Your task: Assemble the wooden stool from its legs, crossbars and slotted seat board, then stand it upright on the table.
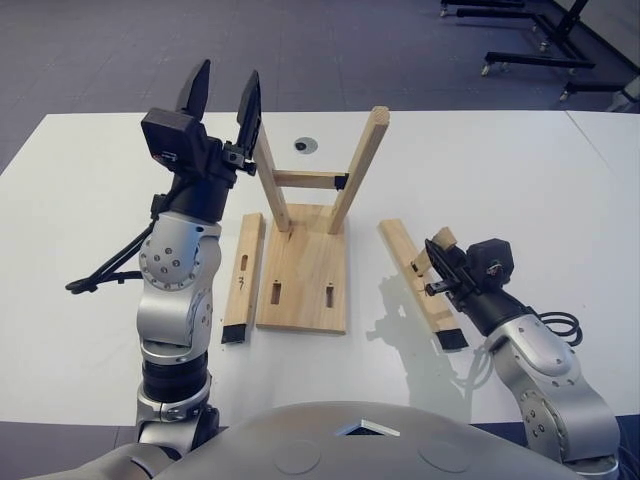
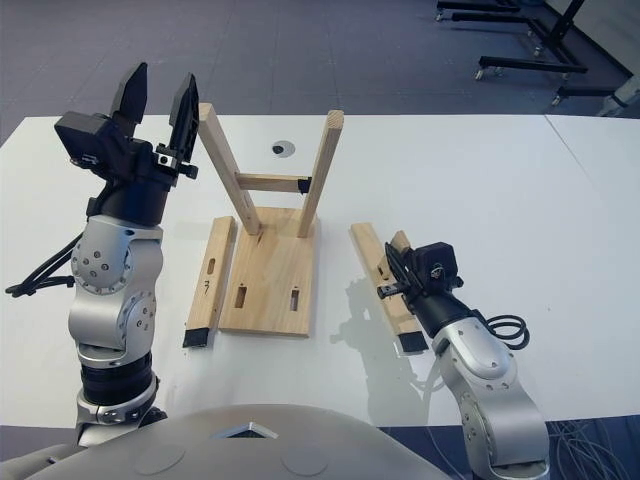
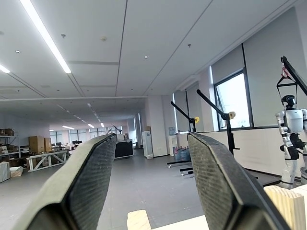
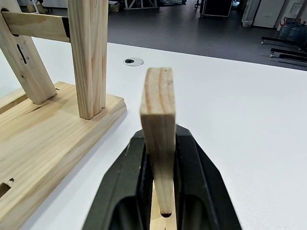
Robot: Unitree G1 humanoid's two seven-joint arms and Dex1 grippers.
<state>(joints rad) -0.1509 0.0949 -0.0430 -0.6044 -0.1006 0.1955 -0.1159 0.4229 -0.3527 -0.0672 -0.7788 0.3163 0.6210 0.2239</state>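
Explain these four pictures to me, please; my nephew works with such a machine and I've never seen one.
This is a humanoid robot with two arms, each ending in a two-fingered claw. The two wide pictures come from cameras in its head, looking down on a white table. The other two come from cameras on its wrists. On the table lies a slotted seat board with two upright legs joined by a crossbar. A left loose leg and a right loose leg lie flat beside it. The left claw is raised, open and empty. The right claw is shut on a short wooden piece, above the right loose leg.
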